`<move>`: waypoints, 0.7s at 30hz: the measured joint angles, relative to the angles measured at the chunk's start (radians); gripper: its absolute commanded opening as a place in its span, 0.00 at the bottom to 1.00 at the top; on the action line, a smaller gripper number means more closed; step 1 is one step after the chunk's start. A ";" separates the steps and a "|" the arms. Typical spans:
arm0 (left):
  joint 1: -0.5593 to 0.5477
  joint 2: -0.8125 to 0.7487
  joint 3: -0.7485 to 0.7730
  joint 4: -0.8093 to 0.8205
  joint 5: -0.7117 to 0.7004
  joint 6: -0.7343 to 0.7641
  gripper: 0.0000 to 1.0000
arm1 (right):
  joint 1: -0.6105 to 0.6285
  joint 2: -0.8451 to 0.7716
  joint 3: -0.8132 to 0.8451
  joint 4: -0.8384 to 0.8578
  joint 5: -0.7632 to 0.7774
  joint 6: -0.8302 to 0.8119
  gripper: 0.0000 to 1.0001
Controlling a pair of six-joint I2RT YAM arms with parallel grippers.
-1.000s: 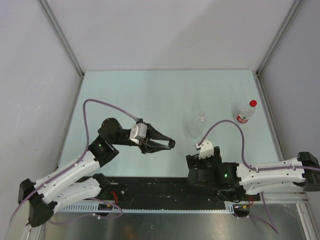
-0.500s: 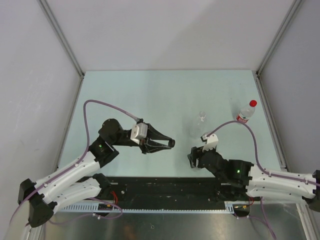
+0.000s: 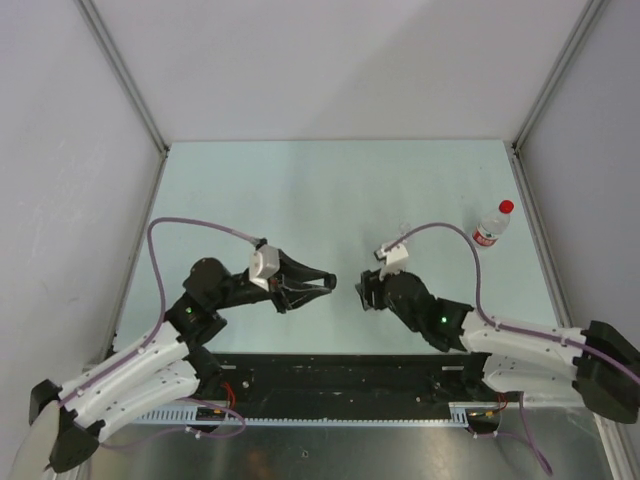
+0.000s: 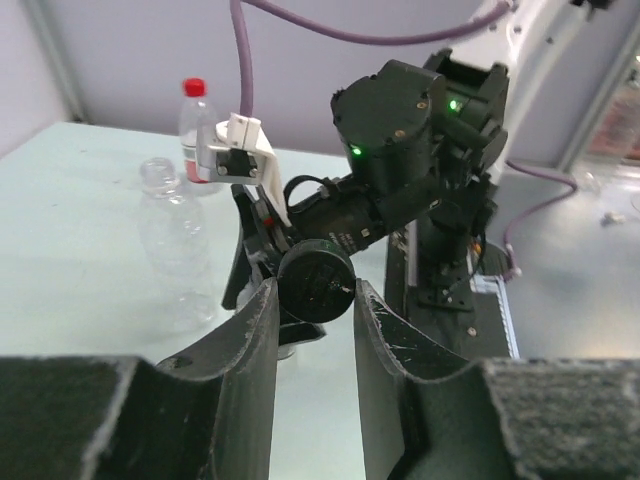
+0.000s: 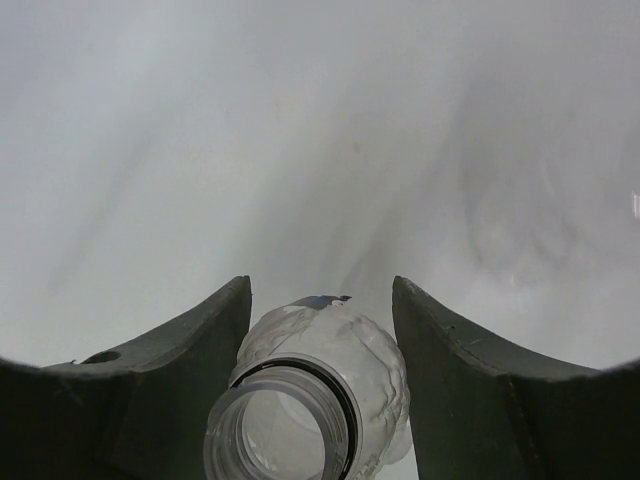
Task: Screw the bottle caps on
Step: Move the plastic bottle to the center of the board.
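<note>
My left gripper (image 4: 314, 292) is shut on a black bottle cap (image 4: 318, 272), pinched edge-on between its fingertips. In the top view the left gripper (image 3: 329, 283) points right, a short gap from my right gripper (image 3: 362, 293), which faces it. The right gripper (image 5: 320, 292) is shut on a crumpled clear bottle (image 5: 335, 350) with no cap. The bottle's open neck points back at the wrist camera. A second uncapped clear bottle (image 4: 165, 235) stands on the table beyond. A labelled bottle (image 3: 490, 228) with a red cap (image 3: 506, 207) on it stands at the far right.
The pale green table (image 3: 300, 190) is walled in by grey panels and metal posts (image 3: 535, 170). A black rail (image 3: 330, 375) with both arm bases runs along the near edge. Purple cables (image 3: 440, 228) arc over each arm.
My right arm has swung up from the near rail toward the left gripper, and its jaws have narrowed on the bottle. The left gripper has drawn slightly back to the left, still holding the black cap.
</note>
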 measured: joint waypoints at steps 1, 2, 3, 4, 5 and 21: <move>0.000 -0.028 -0.013 0.000 -0.035 -0.019 0.17 | -0.035 0.032 0.014 0.050 -0.037 -0.024 0.43; 0.000 -0.062 -0.029 0.001 -0.076 -0.043 0.17 | -0.067 0.071 0.034 0.096 -0.072 -0.048 0.43; 0.000 -0.082 -0.038 0.002 -0.102 -0.058 0.17 | -0.095 0.113 0.058 0.139 -0.108 -0.072 0.43; 0.000 -0.104 -0.048 0.002 -0.135 -0.077 0.17 | -0.116 0.159 0.086 0.177 -0.146 -0.095 0.43; 0.000 -0.121 -0.057 0.004 -0.165 -0.096 0.17 | -0.130 0.198 0.110 0.210 -0.172 -0.114 0.44; 0.000 -0.181 -0.107 -0.037 -0.418 -0.205 0.17 | -0.221 0.696 0.410 0.447 -0.583 -0.280 0.57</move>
